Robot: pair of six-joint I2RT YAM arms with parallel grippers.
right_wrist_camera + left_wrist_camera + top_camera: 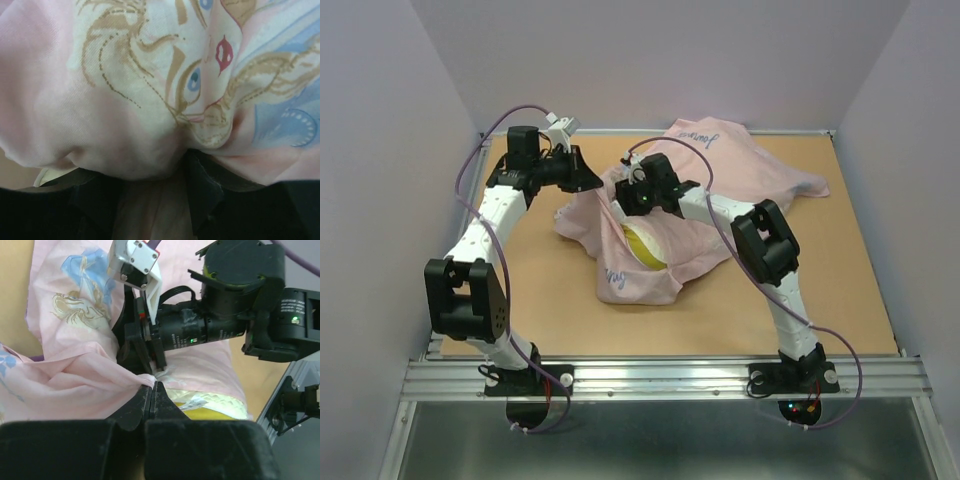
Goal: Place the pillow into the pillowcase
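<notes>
Since the coming move turns on where the mouth of the case sits against the pillow, I start at the left. My left gripper point(152, 390) is pinched together on a fold of the pillowcase point(740, 170), at its left edge, lifted off the table point(840, 300). Just right of it and toward the near side, the pillow point(642, 247) shows only as a strip of yellow band and cream face under the pink cloth; that strip runs diagonally, far-left to near-right, and the rest is covered, so I judge its long axis loosely. The right gripper point(628, 200) is the nearer one, right above that strip. Its own camera shows printed cloth bunched between the fingers point(210, 195), jaws partly apart; whether they bite I cannot tell. The left wrist view and the overhead both show the cream textured face of the pillow under the hem; the overhead alone shows the case trailing far right, flat.
</notes>
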